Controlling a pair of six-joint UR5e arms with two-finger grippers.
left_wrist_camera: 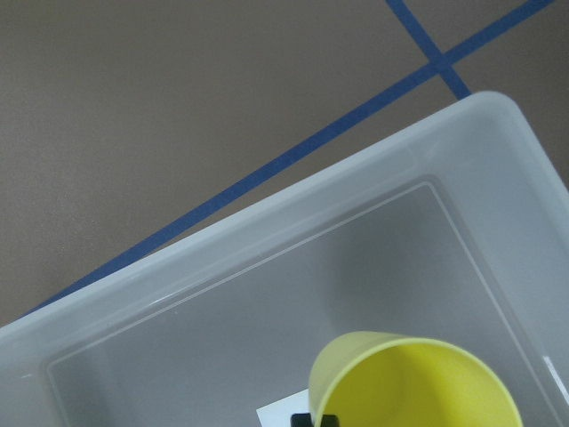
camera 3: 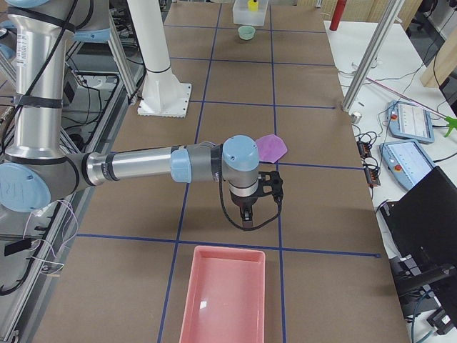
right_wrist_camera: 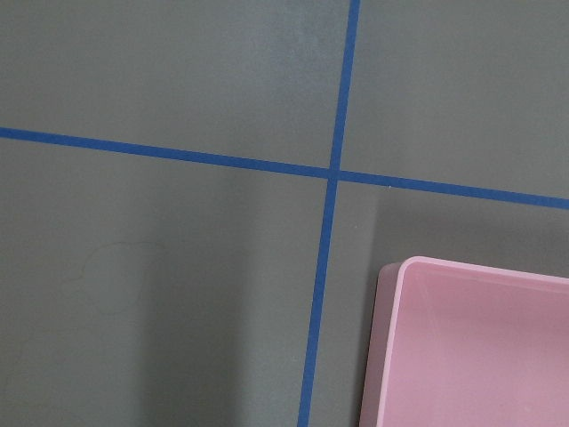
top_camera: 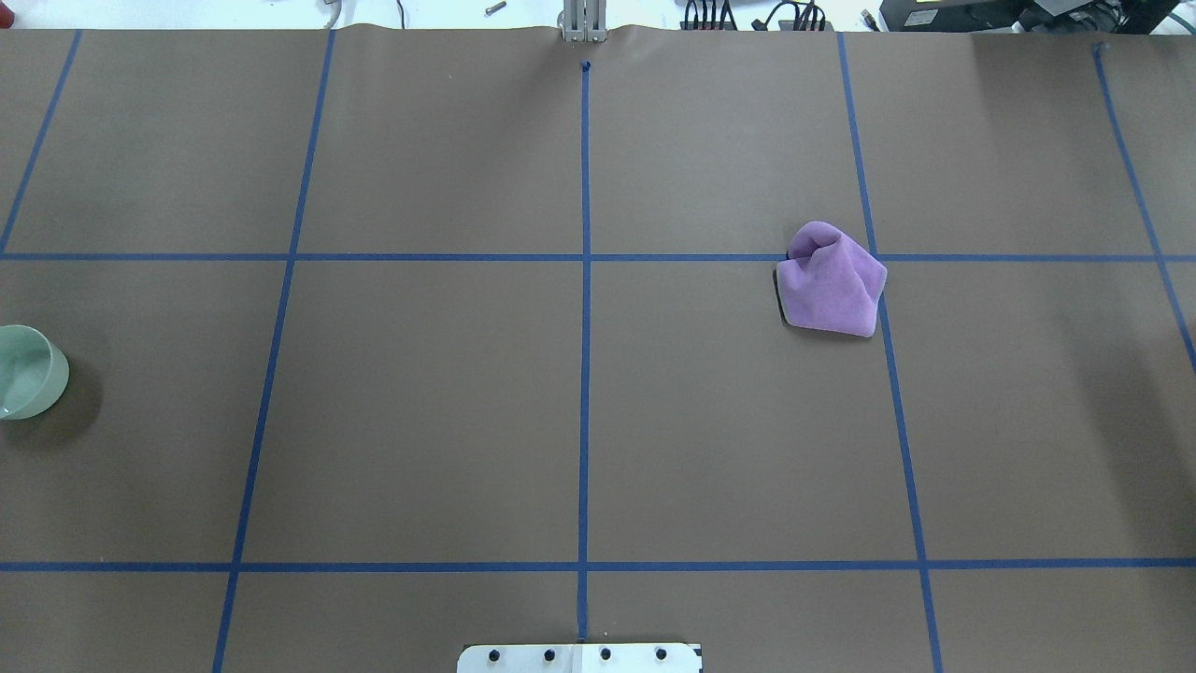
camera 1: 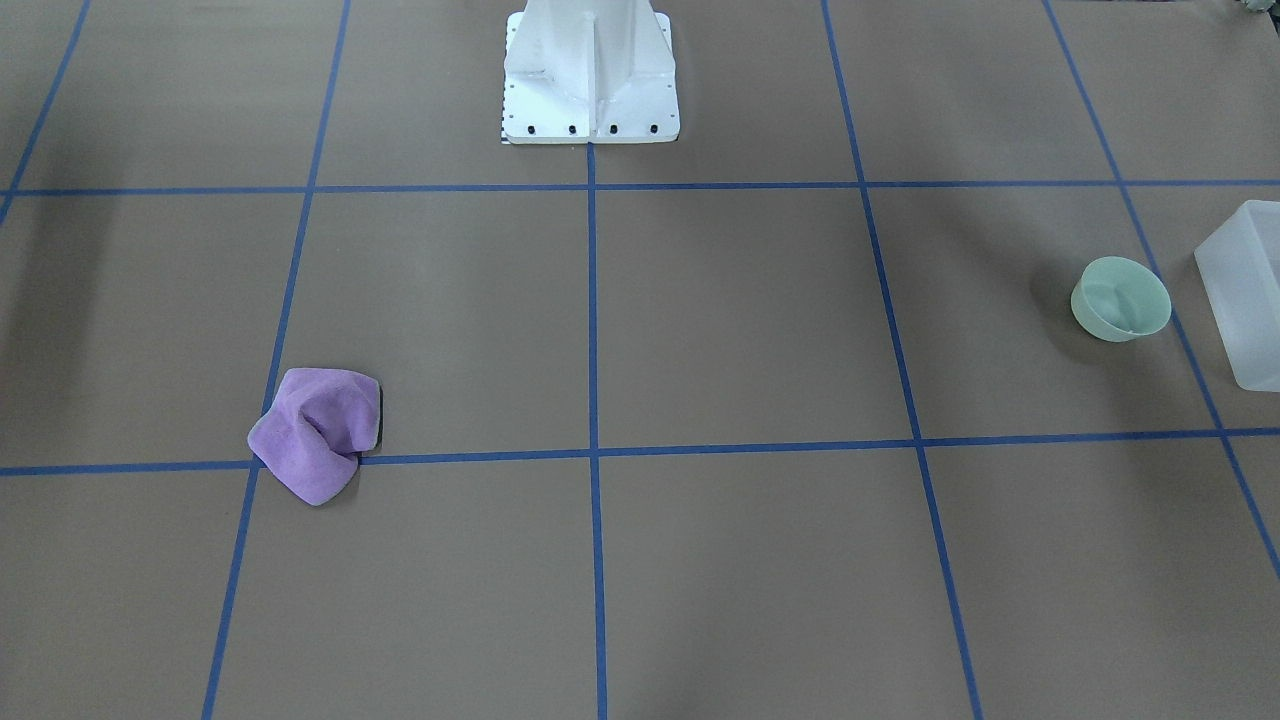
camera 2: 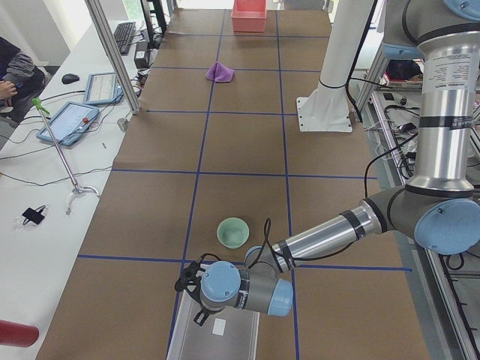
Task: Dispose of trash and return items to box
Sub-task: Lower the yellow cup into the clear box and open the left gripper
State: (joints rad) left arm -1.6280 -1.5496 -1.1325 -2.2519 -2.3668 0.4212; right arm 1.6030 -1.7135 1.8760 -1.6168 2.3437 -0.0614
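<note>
Bowl (camera 1: 1120, 298) and box (camera 1: 1243, 300) sit at the front-facing view's right edge, which is the robot's left. The mint-green bowl stands mouth up, just beside the frosted box but apart from it, on the side toward the table's middle. A crumpled purple cloth (camera 1: 318, 433) lies well apart, on the robot's right. No gripper shows here.

The overhead view cuts the bowl off at its left edge and leaves the box out; the cloth lies right of centre.

From the left end, the left gripper (camera 2: 193, 296) hangs over the box, and the bowl stands just past the box's far end. This view does not show whether the fingers are parted or closed.

From the right end, the right gripper (camera 3: 246, 218) points down at bare table between the cloth and a pink tray (camera 3: 223, 300). Its finger state cannot be told either. Far off, the pale-yellow cup (camera 3: 252, 6) shows at the box.

The left wrist camera looks down into the box. The cup is mouth up inside the box's outline, held by the left gripper, not resting on the floor.

The right wrist camera shows only the tray's corner.

With the cup at the box, the bowl looks like the item left to return. The left arm is far nearer, needing only a short shift toward the table's middle. The bowl is round with no long axis, so any rim approach should serve.
</note>
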